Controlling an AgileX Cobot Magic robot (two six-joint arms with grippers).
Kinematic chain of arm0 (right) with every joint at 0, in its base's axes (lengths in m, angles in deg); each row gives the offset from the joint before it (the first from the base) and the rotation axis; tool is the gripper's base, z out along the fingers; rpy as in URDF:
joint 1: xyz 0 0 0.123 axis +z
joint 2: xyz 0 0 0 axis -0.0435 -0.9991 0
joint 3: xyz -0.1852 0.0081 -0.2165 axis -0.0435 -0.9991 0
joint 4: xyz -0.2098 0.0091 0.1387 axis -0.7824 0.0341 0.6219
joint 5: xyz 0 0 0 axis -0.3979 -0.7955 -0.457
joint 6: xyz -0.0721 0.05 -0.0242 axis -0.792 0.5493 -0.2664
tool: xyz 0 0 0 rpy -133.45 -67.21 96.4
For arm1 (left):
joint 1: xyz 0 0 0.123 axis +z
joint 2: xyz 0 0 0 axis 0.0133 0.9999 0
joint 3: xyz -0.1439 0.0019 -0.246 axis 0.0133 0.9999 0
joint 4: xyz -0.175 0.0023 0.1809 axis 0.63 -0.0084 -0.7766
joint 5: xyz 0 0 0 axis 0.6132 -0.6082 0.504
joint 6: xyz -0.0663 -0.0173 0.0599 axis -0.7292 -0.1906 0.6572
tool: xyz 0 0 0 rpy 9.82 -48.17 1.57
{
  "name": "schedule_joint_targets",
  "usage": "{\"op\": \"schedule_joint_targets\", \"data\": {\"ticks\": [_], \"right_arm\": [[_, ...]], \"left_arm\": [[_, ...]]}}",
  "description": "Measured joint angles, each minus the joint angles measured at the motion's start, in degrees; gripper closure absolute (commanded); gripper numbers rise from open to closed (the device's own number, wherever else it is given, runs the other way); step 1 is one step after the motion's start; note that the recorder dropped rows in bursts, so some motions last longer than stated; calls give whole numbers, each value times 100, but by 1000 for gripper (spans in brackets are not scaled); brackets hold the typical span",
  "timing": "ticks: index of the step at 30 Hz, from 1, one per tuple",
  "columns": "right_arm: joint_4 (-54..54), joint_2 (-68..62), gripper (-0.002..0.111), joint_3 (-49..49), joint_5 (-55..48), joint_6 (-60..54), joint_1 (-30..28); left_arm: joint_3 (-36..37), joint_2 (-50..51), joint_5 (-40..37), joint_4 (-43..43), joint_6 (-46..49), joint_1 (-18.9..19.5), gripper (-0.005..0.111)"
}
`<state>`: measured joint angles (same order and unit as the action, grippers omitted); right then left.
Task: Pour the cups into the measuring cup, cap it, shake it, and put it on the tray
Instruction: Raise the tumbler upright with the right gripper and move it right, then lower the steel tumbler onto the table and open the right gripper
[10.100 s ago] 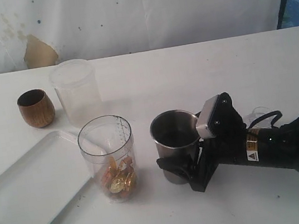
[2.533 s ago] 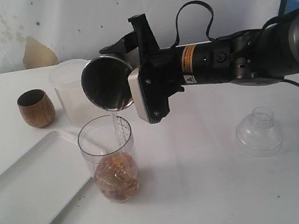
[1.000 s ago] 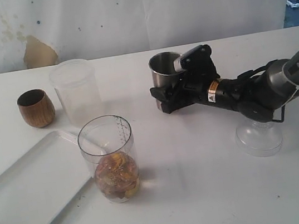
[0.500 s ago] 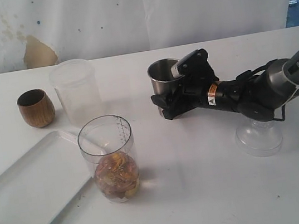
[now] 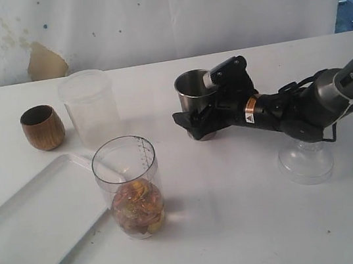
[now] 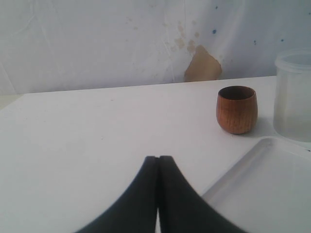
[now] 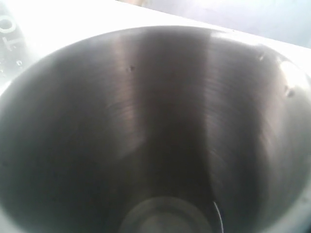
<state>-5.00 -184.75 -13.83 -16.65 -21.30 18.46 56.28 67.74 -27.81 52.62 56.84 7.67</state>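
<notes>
The steel tumbler (image 5: 191,88) stands upright on the table right of centre. My right gripper (image 5: 190,109) reaches around it from the right, open, with its near finger (image 5: 183,119) standing a little off the wall. The right wrist view shows only the tumbler's empty inside (image 7: 155,121). Near the front, the measuring cup (image 5: 130,185) stands uncapped beside the tray (image 5: 23,261), with golden-brown pieces in its lower third. The wooden cup (image 5: 42,127) sits at the far left. My left gripper (image 6: 158,158) is shut and empty, low over the table short of the wooden cup (image 6: 236,109) and the tray (image 6: 272,194).
A frosted plastic container (image 5: 90,108) stands behind the measuring cup, between the wooden cup and the tumbler. A clear domed lid (image 5: 306,160) rests on the table under my right arm. A white wall closes the back of the table.
My right gripper set the tumbler down upright, and its near finger has moved outward from the wall. The left gripper and everything else have stayed put.
</notes>
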Motion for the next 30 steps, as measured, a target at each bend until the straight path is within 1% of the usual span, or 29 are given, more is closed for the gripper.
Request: {"op": "schedule_joint_targets", "data": {"ticks": [4, 7, 13, 19, 30], "right_arm": [[0, 0, 10, 0, -49, 40, 0], [0, 12, 3, 0, -141, 40, 0], [-63, 148, 3, 0, -402, 40, 0], [-164, 515, 3, 0, -956, 285, 0], [-314, 799, 3, -343, -1055, 298, 0]], "left_arm": [[0, 0, 0, 0, 0, 0, 107], [0, 0, 0, 0, 0, 0, 107], [0, 0, 0, 0, 0, 0, 107], [0, 0, 0, 0, 0, 0, 107], [0, 0, 0, 0, 0, 0, 107]]}}
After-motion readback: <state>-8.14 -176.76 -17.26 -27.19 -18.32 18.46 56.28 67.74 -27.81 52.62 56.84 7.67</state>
